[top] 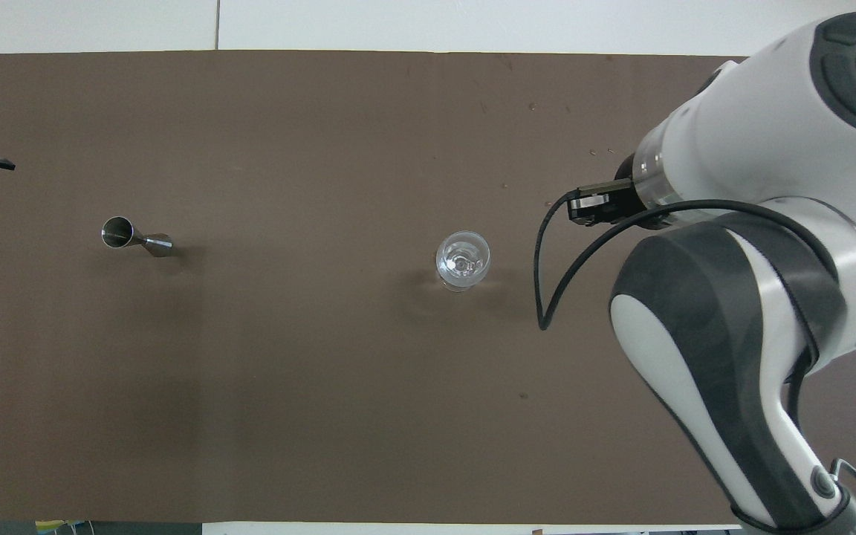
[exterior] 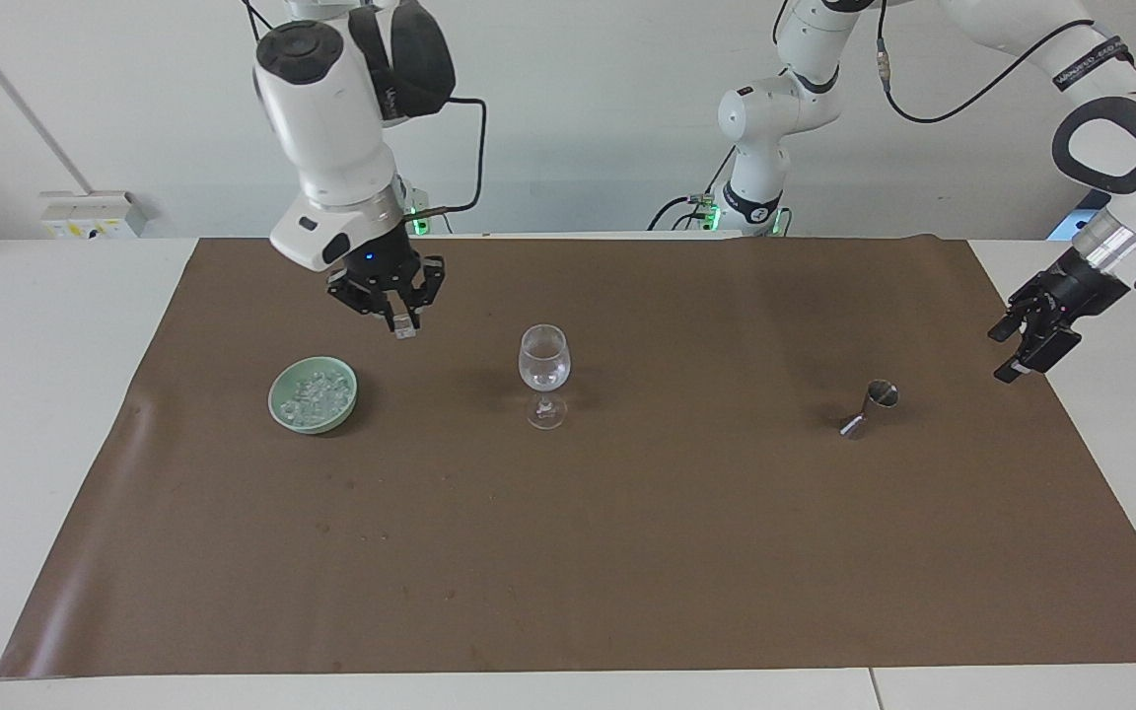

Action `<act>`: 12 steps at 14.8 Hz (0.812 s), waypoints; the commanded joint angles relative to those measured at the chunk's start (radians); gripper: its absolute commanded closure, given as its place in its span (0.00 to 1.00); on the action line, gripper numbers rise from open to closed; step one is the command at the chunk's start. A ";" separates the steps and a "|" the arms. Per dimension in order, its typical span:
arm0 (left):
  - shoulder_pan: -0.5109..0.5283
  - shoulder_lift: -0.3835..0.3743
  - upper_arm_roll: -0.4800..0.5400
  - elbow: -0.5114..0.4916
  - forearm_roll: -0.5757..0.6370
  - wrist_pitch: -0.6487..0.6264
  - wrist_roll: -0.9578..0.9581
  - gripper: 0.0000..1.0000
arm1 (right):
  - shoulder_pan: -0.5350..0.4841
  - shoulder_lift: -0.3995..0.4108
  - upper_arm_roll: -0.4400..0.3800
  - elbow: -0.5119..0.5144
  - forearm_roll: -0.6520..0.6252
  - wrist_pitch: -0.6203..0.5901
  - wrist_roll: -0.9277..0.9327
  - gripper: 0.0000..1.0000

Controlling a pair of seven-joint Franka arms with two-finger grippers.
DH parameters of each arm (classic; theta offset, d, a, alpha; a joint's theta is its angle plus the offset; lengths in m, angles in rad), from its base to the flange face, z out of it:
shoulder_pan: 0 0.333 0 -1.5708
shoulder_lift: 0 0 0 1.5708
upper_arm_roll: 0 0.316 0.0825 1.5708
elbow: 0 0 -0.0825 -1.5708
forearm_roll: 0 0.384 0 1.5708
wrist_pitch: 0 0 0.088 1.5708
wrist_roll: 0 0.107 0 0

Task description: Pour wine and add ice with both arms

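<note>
Your right gripper [exterior: 400, 320] hung raised over mat [exterior: 627, 552], between bowl [exterior: 284, 412] and wine glass [exterior: 543, 360], fingers clenched on one ice cube [exterior: 403, 329]. Remaining ice [exterior: 317, 392] sat in bowl toward right arm's end. Your left gripper [exterior: 1020, 347] waited spread wide, empty, above mat edge near jigger [exterior: 869, 407].

A brown mat [exterior: 627, 552] covers most of the white table [exterior: 26, 414]. A pale green ceramic bowl [exterior: 282, 412] sits on the mat toward the right arm's end. A white socket box [exterior: 95, 212] is mounted on the wall behind the table at that end, nearer the robots than the bowl.
</note>
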 commanded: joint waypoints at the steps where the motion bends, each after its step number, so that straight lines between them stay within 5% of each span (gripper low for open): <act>1: -0.077 -0.054 0.011 0.008 0.080 -0.069 0.093 0.00 | 0.059 0.074 -0.005 0.105 0.015 -0.017 0.113 0.86; 6: -0.146 -0.099 -0.001 0.020 0.145 -0.201 0.367 0.00 | 0.176 0.125 -0.005 0.110 0.002 0.079 0.240 0.87; 12: -0.163 -0.035 -0.007 0.205 0.212 -0.407 0.569 0.00 | 0.211 0.142 -0.007 0.050 -0.015 0.115 0.262 0.87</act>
